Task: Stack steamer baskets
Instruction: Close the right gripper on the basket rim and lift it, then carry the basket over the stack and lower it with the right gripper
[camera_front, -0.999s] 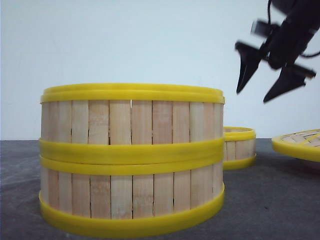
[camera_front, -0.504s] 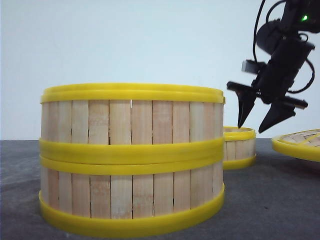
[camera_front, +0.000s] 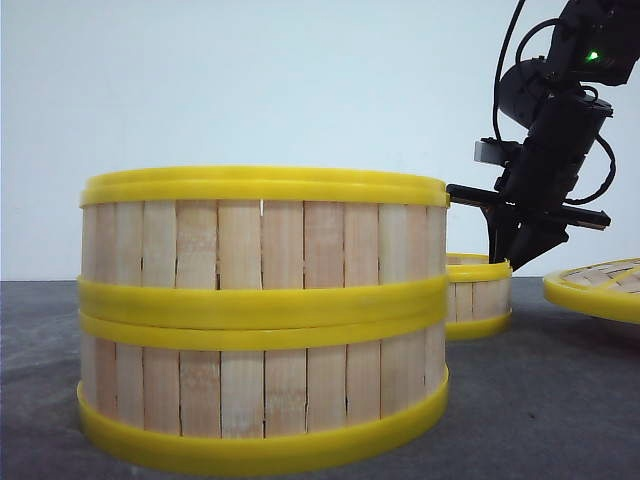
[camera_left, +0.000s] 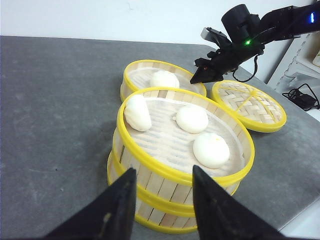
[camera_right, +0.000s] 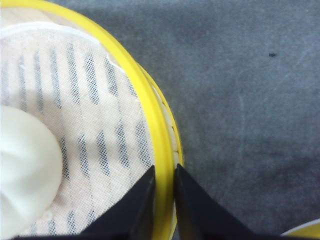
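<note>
Right hand (camera_right: 164, 200) nearly closed astride rim of lone steamer basket (camera_left: 150, 76), evidently for lifting onto two-basket stack (camera_front: 262, 320); left hand (camera_left: 162, 205) apart, idle.

- My steamer baskets (camera_front: 263, 320) show pale bamboo slats banded by glossy yellow rims; the third one (camera_left: 162, 78) matches.
- I see white buns (camera_left: 192, 119) on a pale liner (camera_right: 95, 125) striped with dark mesh.
- The lid (camera_left: 249, 104) is woven tan inside a yellow rim.
- The table (camera_left: 55, 110) is dark grey, slightly speckled.
- Both my grippers, left (camera_left: 162, 192) and right (camera_right: 164, 200), are black.
</note>
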